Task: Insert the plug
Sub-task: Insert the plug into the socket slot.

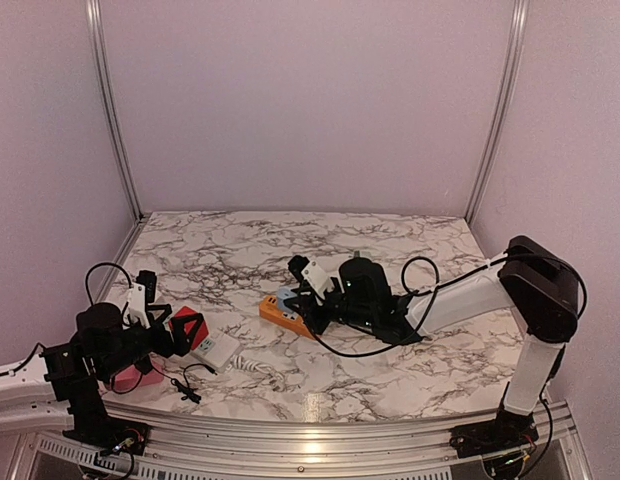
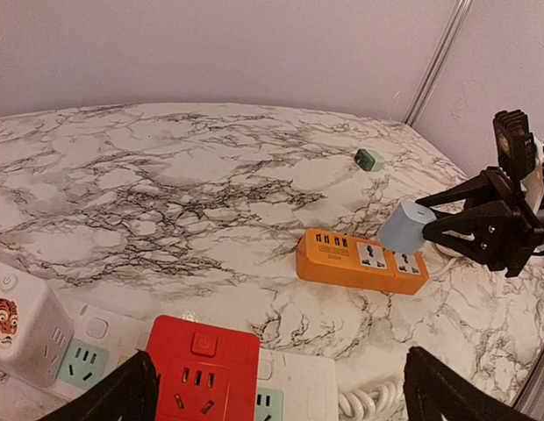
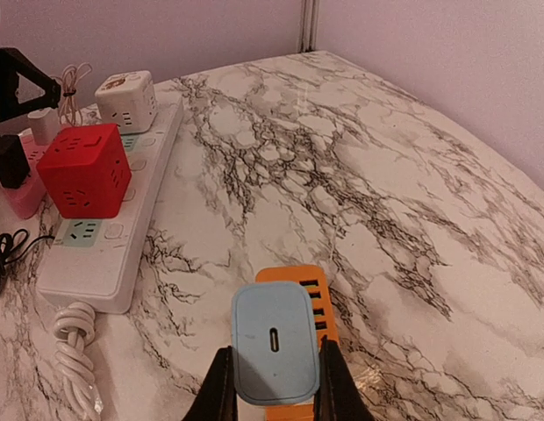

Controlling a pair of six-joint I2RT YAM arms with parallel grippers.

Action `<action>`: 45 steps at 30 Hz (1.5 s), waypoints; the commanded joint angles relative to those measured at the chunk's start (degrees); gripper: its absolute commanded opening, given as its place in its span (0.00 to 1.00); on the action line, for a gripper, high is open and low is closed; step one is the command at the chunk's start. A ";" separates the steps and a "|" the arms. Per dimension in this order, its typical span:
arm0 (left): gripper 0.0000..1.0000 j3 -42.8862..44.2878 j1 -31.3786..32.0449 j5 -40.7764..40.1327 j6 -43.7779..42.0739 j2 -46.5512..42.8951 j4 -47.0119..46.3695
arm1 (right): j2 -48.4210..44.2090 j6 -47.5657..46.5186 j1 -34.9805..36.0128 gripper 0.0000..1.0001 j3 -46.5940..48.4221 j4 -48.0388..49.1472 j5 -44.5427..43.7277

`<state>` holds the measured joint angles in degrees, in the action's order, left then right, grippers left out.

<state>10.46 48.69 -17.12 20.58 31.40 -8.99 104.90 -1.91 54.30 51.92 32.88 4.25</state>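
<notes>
Found plug (image 3: 272, 342) clamped in right end effector (image 3: 274, 379), tilted just over orange strip (image 2: 360, 260). Judged grasped but not seated; aligning and pressing in outstanding. Noted left end effector (image 2: 285, 395) gaping wide, empty, above red cube (image 2: 204, 373).

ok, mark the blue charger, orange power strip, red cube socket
blue charger (image 3: 274, 342), right wrist view, centre of its face.
orange power strip (image 2: 342, 270), left wrist view, long side wall.
red cube socket (image 2: 202, 368), left wrist view, button face.

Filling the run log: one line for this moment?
phase: insert | right pincer: shut on blue plug | plug: tilted over orange power strip | left pincer: open
</notes>
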 commanded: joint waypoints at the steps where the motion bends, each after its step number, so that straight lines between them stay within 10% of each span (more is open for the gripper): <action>1: 0.99 -2.73 -0.18 -0.83 -2.27 -2.49 -6.56 | 0.39 0.18 -0.03 0.00 0.73 3.34 0.43; 45: 0.99 -6.06 -0.42 -3.31 -4.06 -1.63 -12.89 | 5.58 -0.70 -0.11 0.00 -0.95 4.97 -3.18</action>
<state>4.95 48.69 -19.59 17.32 30.00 -19.88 109.16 -2.13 54.30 50.30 37.65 2.48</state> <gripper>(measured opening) 0.989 0.162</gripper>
